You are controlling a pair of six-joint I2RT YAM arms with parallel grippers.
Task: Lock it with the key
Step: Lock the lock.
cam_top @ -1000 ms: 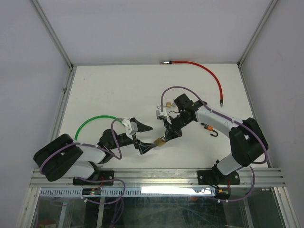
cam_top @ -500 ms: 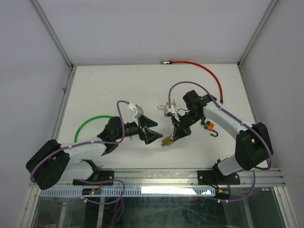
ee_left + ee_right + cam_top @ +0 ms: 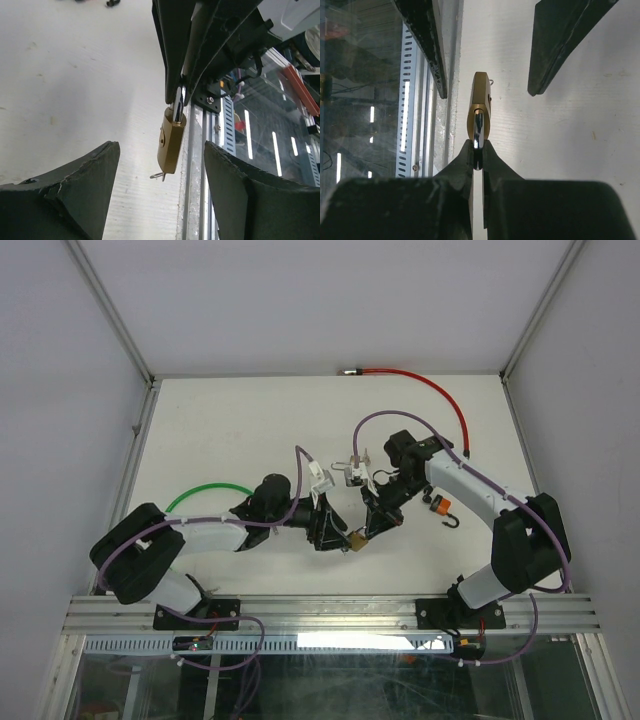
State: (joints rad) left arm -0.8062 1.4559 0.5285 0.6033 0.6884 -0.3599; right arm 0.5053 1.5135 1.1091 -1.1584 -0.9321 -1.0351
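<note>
A brass padlock (image 3: 355, 538) hangs by its steel shackle from my right gripper (image 3: 366, 528), which is shut on the shackle (image 3: 478, 131). The lock body (image 3: 480, 97) hangs just above the white table near its front edge. A small silver key (image 3: 159, 175) sticks out of the bottom of the lock (image 3: 171, 142). My left gripper (image 3: 336, 532) is open. Its two fingers stand either side of the lock without touching it, one finger (image 3: 85, 185) to the left and the other to the right. The left gripper's fingers (image 3: 560, 45) also show in the right wrist view.
A red cable (image 3: 430, 390) lies along the back right of the table. A green cable (image 3: 200, 495) curves by the left arm. A small orange and black hook (image 3: 441, 508) lies beside the right arm. The aluminium rail (image 3: 330, 612) runs along the near edge, close below the lock.
My left arm has swung right and stretched out, bringing its open jaws from the left up to both sides of the padlock. The right gripper has kept hold of the shackle, shifting slightly.
</note>
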